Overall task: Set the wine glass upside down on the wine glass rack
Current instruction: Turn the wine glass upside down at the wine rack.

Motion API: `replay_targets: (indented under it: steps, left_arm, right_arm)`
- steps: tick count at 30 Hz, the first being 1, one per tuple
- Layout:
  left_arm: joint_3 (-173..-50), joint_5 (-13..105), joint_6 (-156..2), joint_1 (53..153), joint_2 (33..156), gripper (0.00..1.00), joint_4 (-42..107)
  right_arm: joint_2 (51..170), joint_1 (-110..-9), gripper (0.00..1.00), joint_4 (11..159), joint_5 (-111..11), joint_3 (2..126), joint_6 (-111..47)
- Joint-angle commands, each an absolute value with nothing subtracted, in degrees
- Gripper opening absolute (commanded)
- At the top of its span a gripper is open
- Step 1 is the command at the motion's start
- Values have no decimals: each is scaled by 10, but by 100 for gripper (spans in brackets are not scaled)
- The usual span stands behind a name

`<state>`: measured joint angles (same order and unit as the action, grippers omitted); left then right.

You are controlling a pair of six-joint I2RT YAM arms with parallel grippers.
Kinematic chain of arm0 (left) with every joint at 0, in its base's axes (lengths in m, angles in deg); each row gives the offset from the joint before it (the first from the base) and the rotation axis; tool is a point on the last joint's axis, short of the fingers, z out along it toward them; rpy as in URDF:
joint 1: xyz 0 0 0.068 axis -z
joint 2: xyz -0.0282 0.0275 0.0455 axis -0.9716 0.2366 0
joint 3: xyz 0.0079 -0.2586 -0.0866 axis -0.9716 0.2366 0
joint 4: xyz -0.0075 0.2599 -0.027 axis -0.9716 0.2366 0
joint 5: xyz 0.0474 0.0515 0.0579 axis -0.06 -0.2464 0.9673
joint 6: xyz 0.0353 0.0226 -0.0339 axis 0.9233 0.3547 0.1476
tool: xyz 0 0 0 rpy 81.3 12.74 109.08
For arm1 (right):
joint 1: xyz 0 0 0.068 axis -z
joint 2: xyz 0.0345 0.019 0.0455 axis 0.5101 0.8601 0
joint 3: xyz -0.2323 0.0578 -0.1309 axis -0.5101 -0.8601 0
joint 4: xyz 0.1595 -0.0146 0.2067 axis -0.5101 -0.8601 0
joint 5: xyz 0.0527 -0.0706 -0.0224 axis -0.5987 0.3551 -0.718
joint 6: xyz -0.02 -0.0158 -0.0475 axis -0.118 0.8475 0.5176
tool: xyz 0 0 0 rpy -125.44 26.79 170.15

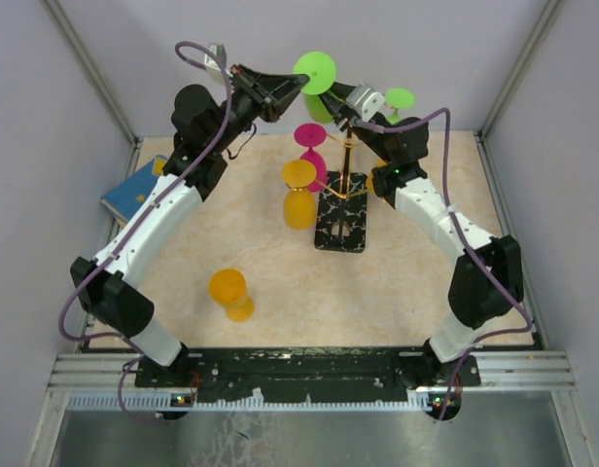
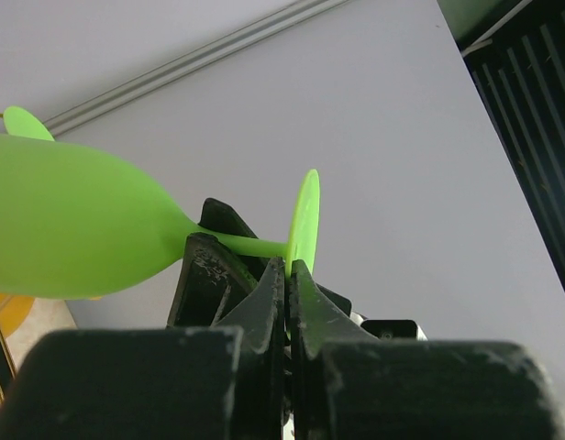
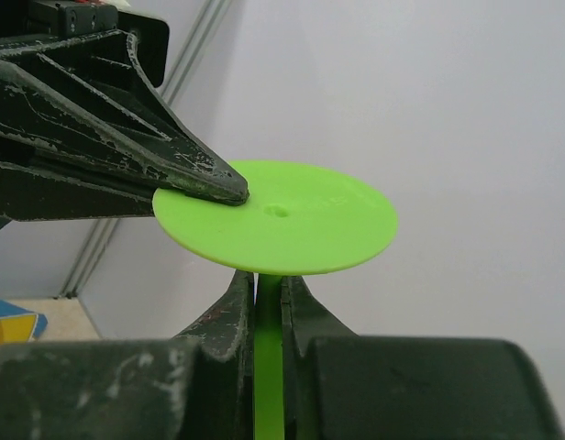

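The table point(image 1: 406, 292) carries the wine glass rack point(image 1: 340, 226), its marbled base at mid-table and its gold wire rising toward the back wall; above the rack's far side the green wine glass point(image 1: 315, 72) is held off the table, foot up and bowl down, between both arms; the right gripper point(image 3: 269, 280) has its fingers pressed together on the stem just under the foot, one on each side; the left gripper point(image 2: 287, 270) is pinched closed on the rim of the foot disc, touching it from the left (its wrist view shows stem and bowl running off to the side); around the wire, an orange glass point(image 1: 299, 199) hangs foot-up at the rack's left, a pink glass point(image 1: 310, 136) sits higher, directly under the held one, and a second green glass point(image 1: 400, 99) shows its foot just beyond the right gripper; another orange glass point(image 1: 231, 294) stands on the table near the left arm; a blue flat thing point(image 1: 134, 192) rests at the table's left edge.
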<state>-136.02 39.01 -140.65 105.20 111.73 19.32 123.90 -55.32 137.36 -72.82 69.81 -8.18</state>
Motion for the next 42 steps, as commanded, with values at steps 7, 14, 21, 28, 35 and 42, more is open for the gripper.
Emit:
replay_targets:
  steps: [7, 14, 21, 28, 35, 42]
  left_arm:
    - [-1357, 425, -1408, 1042, 1071, 0, 124]
    - [-1349, 425, -1414, 1038, 1067, 0, 115]
    - [-1343, 426, -1420, 1035, 1065, 0, 108]
    - [-1343, 410, -1435, 1035, 1075, 0, 106]
    - [-1341, 402, -1443, 1035, 1081, 0, 110]
    - [-1340, 383, -1463, 1035, 1094, 0, 113]
  right_arm:
    - [1203, -555, 8, 1355, -698, 665, -62]
    - [1198, -555, 27, 1375, -688, 650, -68]
    - [1199, -554, 29, 1374, -683, 650, -69]
    - [1207, -554, 44, 1398, -683, 658, -84]
    - [1199, -554, 50, 1418, -685, 666, -98]
    - [1191, -555, 51, 1434, -693, 673, -116]
